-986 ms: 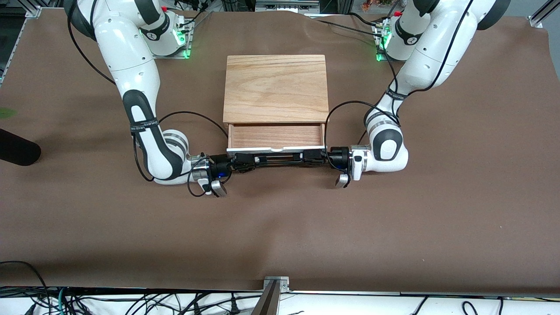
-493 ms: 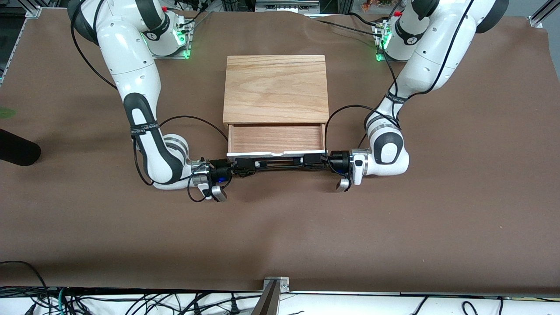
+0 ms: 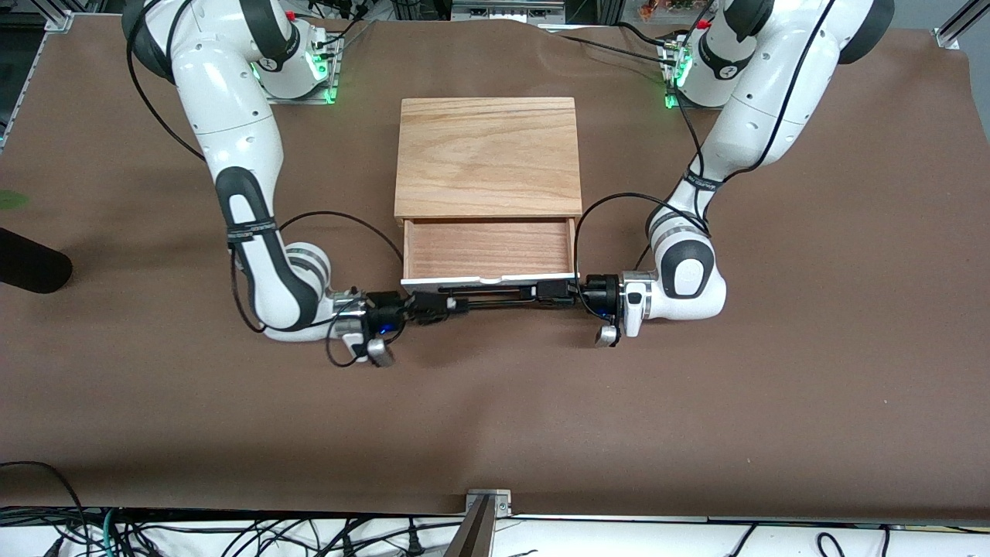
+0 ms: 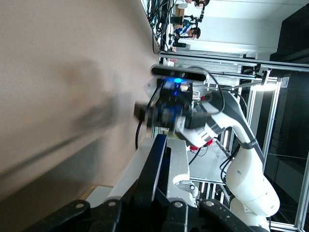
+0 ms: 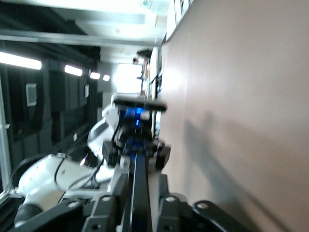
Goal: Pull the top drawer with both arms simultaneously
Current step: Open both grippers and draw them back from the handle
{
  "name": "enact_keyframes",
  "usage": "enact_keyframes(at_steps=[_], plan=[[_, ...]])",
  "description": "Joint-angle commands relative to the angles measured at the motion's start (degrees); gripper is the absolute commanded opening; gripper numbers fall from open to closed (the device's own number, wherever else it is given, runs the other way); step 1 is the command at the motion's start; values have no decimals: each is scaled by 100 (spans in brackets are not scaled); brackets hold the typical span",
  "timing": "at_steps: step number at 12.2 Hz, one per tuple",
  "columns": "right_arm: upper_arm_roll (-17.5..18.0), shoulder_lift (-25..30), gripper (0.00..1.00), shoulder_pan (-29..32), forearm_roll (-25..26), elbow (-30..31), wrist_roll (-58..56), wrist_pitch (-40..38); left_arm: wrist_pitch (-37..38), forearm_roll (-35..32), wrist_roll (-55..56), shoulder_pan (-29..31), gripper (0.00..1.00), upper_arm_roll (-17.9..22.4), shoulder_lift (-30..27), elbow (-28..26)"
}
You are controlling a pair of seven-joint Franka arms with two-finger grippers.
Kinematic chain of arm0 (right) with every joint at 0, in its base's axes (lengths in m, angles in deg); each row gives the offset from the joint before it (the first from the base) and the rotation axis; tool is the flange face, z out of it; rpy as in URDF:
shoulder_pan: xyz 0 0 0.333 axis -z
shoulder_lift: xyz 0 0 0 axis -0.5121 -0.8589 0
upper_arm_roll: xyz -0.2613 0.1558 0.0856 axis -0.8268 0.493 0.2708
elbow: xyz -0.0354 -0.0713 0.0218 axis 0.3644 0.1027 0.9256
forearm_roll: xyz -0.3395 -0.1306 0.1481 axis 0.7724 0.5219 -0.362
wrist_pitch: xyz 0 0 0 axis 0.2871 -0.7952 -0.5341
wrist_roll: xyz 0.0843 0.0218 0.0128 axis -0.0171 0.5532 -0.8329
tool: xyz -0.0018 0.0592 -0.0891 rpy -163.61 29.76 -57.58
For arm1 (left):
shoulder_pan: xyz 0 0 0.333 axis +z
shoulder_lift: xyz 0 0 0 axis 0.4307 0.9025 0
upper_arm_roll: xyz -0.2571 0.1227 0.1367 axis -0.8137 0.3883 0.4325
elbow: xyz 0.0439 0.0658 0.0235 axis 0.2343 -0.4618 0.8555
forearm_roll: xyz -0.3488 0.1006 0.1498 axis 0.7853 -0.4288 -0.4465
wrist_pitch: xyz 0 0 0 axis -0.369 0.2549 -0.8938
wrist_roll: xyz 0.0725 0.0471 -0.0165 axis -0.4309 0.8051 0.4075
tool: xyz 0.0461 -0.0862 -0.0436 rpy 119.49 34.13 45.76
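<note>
The top drawer [image 3: 489, 249] stands partly open out of the wood cabinet [image 3: 487, 155], its light wood interior showing. Its white front panel [image 3: 464, 279] faces the front camera, with the long black handle [image 3: 499, 292] in front of it. My left gripper [image 3: 553, 292] is shut on the handle's end toward the left arm. My right gripper [image 3: 435, 302] is opening on the other end. In the left wrist view my left gripper [image 4: 153, 203] clamps the handle [image 4: 155, 164]. In the right wrist view my right gripper [image 5: 140, 205] is opening around the handle [image 5: 138, 179].
Brown table cover [image 3: 495, 410] spreads wide in front of the drawer. A black object [image 3: 31, 267] lies at the table edge at the right arm's end. A metal bracket [image 3: 487, 499] sits at the front edge. Each wrist view shows the other gripper along the handle.
The drawer has slid farther out toward the front camera. Both grippers moved with the handle, and more of the wood interior shows.
</note>
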Motion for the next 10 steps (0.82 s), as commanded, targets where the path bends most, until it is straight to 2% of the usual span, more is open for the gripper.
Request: enact_keyframes(at_steps=[1, 2, 4, 5, 6, 7, 9, 10], plan=[[-32, -109, 60, 170, -61, -251, 164, -8, 64, -192, 384, 20, 0, 157, 72, 63], [-32, -101, 64, 170, -61, -251, 164, -8, 64, -192, 393, 11, 0, 158, 72, 64], [-32, -101, 64, 170, -61, -251, 156, -34, 73, -166, 393, 20, 0, 158, 11, -6], [-32, -101, 64, 188, -61, -251, 156, -43, 90, -174, 393, 37, 18, 158, -68, -102], [-32, -101, 64, 197, -52, -251, 164, -43, 90, -166, 393, 46, 68, 158, -208, -260], [-32, -92, 65, 206, -52, -251, 164, -34, 90, -174, 393, 81, 100, 158, -348, -383], [-85, -57, 76, 223, 149, -251, 252, -8, 90, -174, 533, 99, 100, 166, -498, -490], [-259, -13, 85, 223, 376, -259, 365, -8, 82, -340, 717, 107, 100, 167, -603, -508]])
